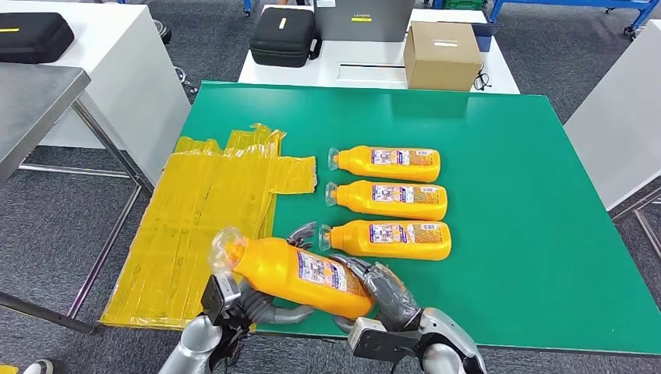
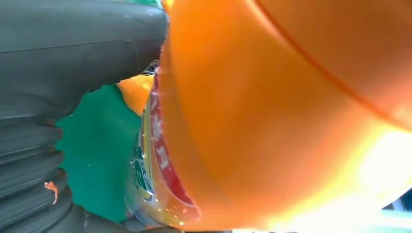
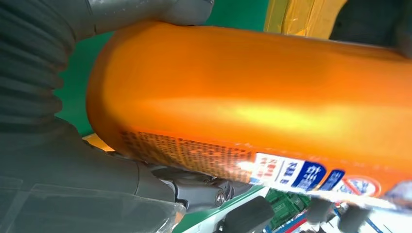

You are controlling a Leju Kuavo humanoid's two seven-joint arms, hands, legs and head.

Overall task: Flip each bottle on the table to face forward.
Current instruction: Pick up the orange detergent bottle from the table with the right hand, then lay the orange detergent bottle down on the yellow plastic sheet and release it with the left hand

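orange bottle held off the green table by right robot hand.

Coming in low from near edge, both silver arms. Left hand cupping under neck end of orange bottle, fingers spread open. Right hand gripping base end, dark fingers wrapping over top. Holding it tilted in right hand, cap end raised leftward.
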